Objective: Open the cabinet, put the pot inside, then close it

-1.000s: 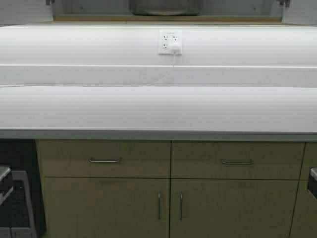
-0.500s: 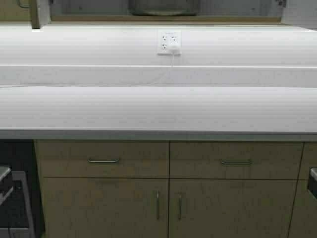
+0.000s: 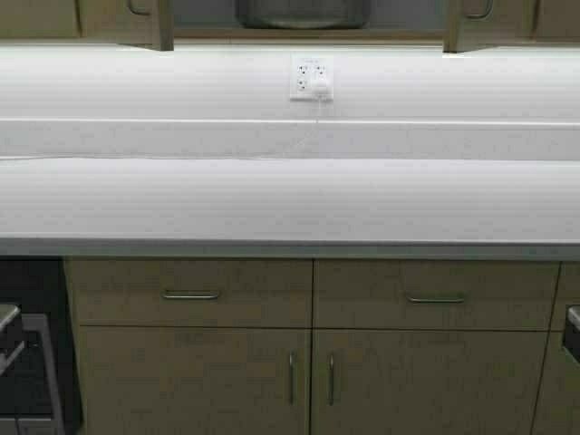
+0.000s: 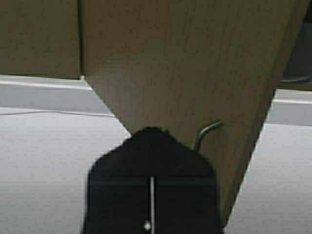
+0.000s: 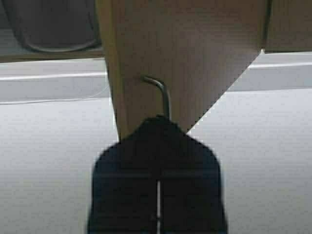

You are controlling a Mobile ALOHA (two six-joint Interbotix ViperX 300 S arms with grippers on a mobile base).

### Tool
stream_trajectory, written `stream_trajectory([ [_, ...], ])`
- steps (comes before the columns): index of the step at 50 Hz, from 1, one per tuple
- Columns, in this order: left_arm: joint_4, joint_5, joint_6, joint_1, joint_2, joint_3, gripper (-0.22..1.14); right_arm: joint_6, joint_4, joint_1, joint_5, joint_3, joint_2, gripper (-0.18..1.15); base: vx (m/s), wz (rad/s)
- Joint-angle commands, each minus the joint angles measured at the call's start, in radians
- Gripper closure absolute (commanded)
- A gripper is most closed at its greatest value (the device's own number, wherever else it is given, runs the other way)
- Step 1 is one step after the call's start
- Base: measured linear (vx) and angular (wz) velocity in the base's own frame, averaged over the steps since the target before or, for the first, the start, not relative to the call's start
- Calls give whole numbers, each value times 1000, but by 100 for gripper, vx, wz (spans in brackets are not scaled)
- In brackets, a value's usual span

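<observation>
The pot [image 3: 302, 13] stands inside the cabinet at the top middle of the high view, with only its lower part showing. The cabinet's left door [image 3: 122, 20] and right door [image 3: 494, 20] are partly swung in, leaving a wide gap over the pot. My left gripper [image 4: 150, 132] is shut, its tip against the left door [image 4: 185, 58] beside the pull [image 4: 207, 131]. My right gripper [image 5: 158, 121] is shut, its tip against the right door [image 5: 190, 44] just under the pull [image 5: 161, 90]. The pot [image 5: 53, 24] shows beyond that door's edge. Neither gripper shows in the high view.
A white countertop [image 3: 290, 199] runs below the cabinet, with a wall outlet [image 3: 312, 77] and a plugged-in cord above it. Tan drawers [image 3: 190, 292] and a floor cabinet [image 3: 308, 381] lie under the counter. A dark appliance [image 3: 27, 362] stands at the lower left.
Both cabinet doors have swung inward toward the middle. The left door came into view first, then the right, and the open gap has narrowed. The pot has not moved.
</observation>
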Motion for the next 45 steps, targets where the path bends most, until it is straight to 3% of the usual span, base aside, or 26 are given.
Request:
stream_trajectory([
  [1,14,-31,2,-35,40,-49,87,0,3,20,15,17,-46,91,3,-1],
  [12,17,-48,0,-41,173,-169,87,-5,-2,20,52,52,-95,91,5,-1],
  [35,8,-46,-8,-184,451,-430,87,-3,3,20,54,63,-89,91,8,0],
  [45,9,-23,-3,-198,414,-373,87,-5,3,20,55,51,-78,91,7,1],
])
